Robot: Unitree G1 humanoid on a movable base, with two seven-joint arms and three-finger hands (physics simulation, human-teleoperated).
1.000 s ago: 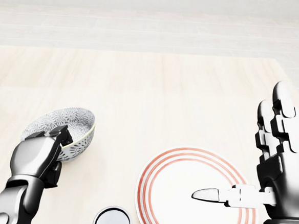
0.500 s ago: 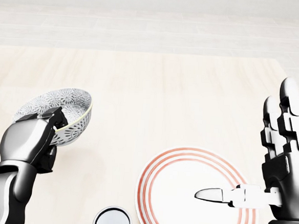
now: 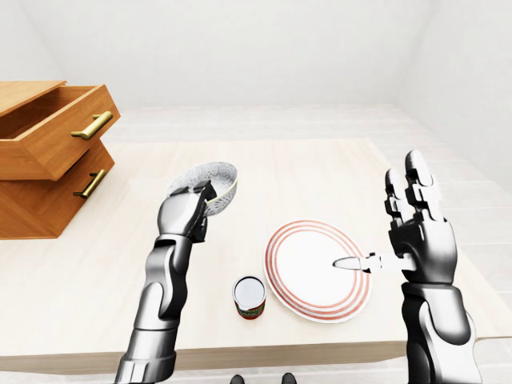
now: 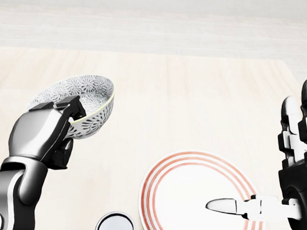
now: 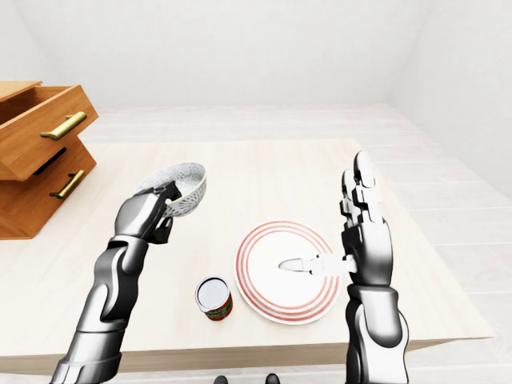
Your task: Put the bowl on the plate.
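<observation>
A grey-and-white patterned bowl (image 4: 83, 105) hangs tilted in the air above the table, left of centre in the head view. My left hand (image 4: 58, 127) is shut on its near rim. A white plate with red rings (image 4: 197, 199) lies flat on the table at the lower right, to the right of and below the bowl. My right hand (image 4: 275, 181) stands open and upright at the plate's right edge, its thumb (image 4: 226, 206) pointing left over the plate. Nothing is in the right hand.
A can with a red label (image 3: 250, 297) stands just left of the plate, near the table's near edge. A wooden drawer unit (image 3: 48, 156) with its top drawer pulled open sits at the table's left end. The light wooden table (image 4: 196, 102) stretches beyond the plate.
My left hand has lifted the bowl off the table and now carries it rightward, nearer the plate. The right hand has drifted a little right and down.
</observation>
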